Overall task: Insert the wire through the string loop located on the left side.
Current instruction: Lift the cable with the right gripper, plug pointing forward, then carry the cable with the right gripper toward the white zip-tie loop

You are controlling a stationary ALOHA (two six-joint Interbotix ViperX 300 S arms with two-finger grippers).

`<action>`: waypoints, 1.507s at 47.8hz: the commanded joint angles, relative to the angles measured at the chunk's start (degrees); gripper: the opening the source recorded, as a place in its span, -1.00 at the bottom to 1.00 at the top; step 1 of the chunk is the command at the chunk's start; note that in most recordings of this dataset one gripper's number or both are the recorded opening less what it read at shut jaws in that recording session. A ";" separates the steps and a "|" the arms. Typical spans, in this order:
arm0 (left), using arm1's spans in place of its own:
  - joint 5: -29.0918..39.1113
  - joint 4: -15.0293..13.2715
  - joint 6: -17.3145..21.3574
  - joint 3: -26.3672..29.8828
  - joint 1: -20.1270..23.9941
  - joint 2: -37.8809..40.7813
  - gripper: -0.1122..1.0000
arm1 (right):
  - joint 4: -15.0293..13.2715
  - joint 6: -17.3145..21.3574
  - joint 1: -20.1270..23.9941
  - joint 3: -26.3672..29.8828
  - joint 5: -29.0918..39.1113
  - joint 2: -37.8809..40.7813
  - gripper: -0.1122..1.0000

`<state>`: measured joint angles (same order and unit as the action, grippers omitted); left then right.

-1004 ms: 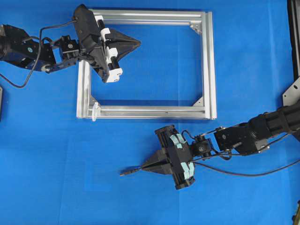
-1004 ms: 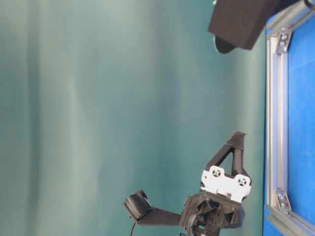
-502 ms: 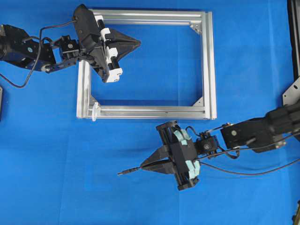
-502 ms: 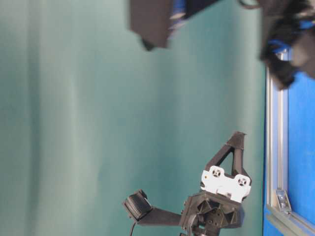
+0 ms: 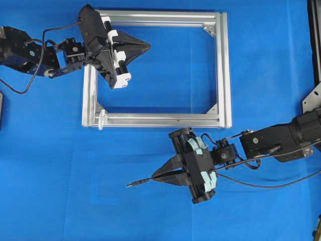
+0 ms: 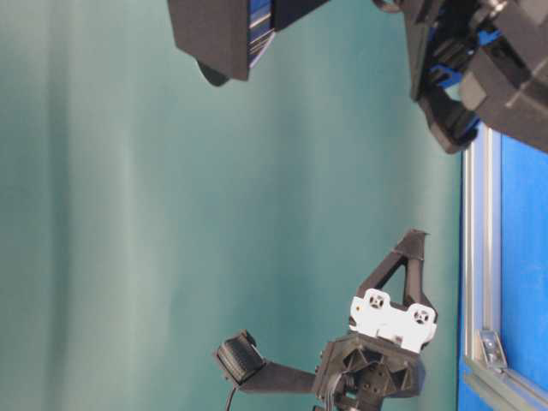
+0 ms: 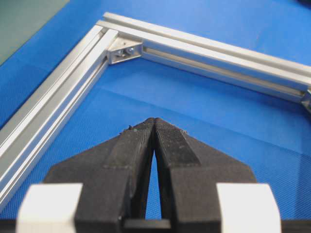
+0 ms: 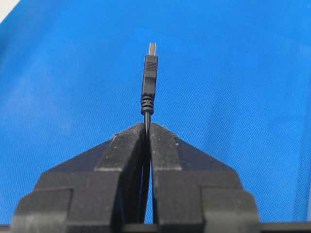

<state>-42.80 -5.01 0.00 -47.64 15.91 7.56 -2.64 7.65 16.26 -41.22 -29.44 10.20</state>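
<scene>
Leftmost, the left tool (image 5: 143,46) hangs over the upper-left part of the silver frame (image 5: 224,70), its tips pressed together on nothing. Next, the string loop (image 5: 102,119) stands at the frame's lower-left corner, well apart from both tools. Further right, the wire (image 5: 138,183) juts leftward from the right tool (image 5: 155,178), which pinches it just behind the plug, above the blue counter (image 5: 50,175) below the frame. To thread well, the plug should probably be aligned with the loop's opening before advancing, kept level, and fed slowly so the short free end does not push the loop aside.
</scene>
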 commanded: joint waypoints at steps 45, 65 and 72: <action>-0.26 0.18 -0.09 0.44 -0.09 -1.76 -0.80 | 0.09 0.00 0.09 0.62 -0.26 -1.85 -0.97; -0.26 0.09 -0.09 0.62 0.00 -1.76 -0.80 | 0.09 0.00 -1.32 0.35 -0.18 -1.93 -0.97; -0.26 0.09 -0.09 0.44 -0.09 -1.76 -0.80 | 0.09 0.00 -4.22 -0.26 -0.35 -2.29 -0.97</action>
<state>-42.80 -5.01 0.00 -47.72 15.91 7.56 -2.64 7.56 13.62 -41.57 -29.36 10.20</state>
